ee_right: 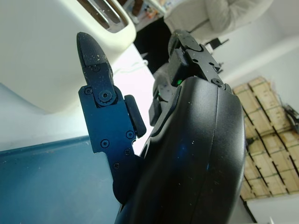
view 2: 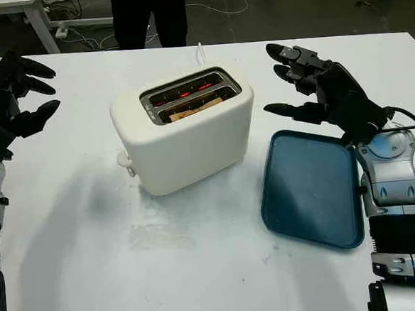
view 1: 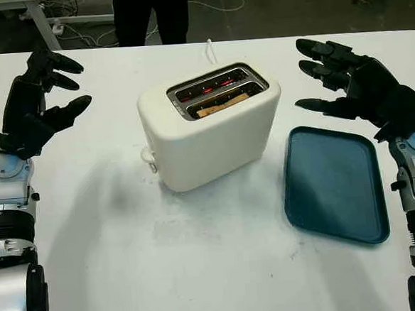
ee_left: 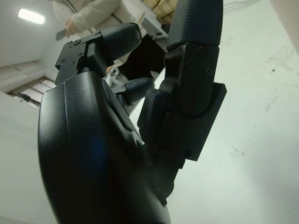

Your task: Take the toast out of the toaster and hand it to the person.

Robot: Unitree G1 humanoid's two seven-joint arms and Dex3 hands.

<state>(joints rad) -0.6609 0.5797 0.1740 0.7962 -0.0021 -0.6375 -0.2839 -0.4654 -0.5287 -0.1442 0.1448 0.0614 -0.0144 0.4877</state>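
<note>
- Toast [view 1: 221,102] sits in the near slot of the toaster [view 1: 209,127], a brown, rough-edged slice sunk mostly below the slot's rim; the far slot glows red inside.
- The toaster is cream, smooth and matte, a rounded box with soft corners, a dark metal plate around its two long slots and a small knob on its left end. It stands at the middle of the bench [view 1: 201,270], turned at a slight angle.
- A white cord [view 1: 209,51] runs from behind the toaster toward the far edge of the bench.
- Just to the right of the toaster lies a tray [view 1: 335,182], teal, flat, rectangular with rounded corners and a low raised lip; nothing lies in it.
- The bench top is white and flat, with faint grey scuffs and smudges in front of the toaster.
- Beyond the far edge the floor is dark, with loose cables and a pale table leg at upper left. A person [view 1: 151,16] in dark trousers stands there, behind the toaster.
- The left robot hand [view 1: 43,99] is open and holds nothing, raised over the bench well to the left of the toaster; its shell is black and segmented.
- The right robot hand [view 2: 316,84] is open too, holding nothing, above the tray's far end, near the toaster's right side.
</note>
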